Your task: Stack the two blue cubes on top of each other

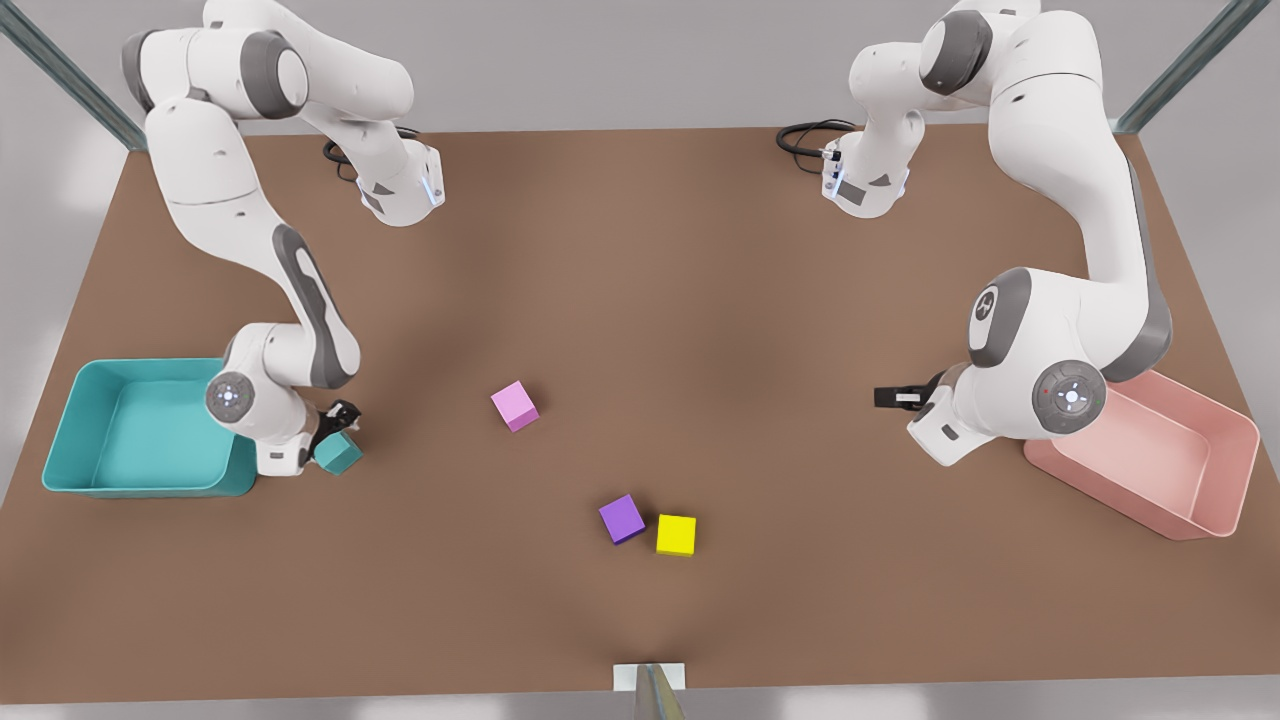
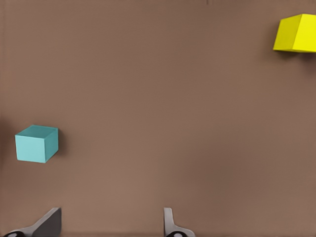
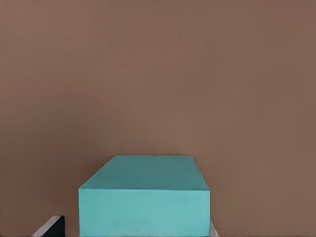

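Note:
One blue cube sits between the fingers of my right gripper, at the front view's left, next to the teal bin. The right wrist view shows this cube close up with the right gripper open around it. A second blue cube lies on the brown table in the left wrist view, off to one side of my left gripper, whose fingers stand wide apart with nothing between them. In the front view the left gripper is at the right, beside the pink bin.
A teal bin stands at the front view's left and a pink bin at its right. A pink cube, a purple cube and a yellow cube lie mid-table.

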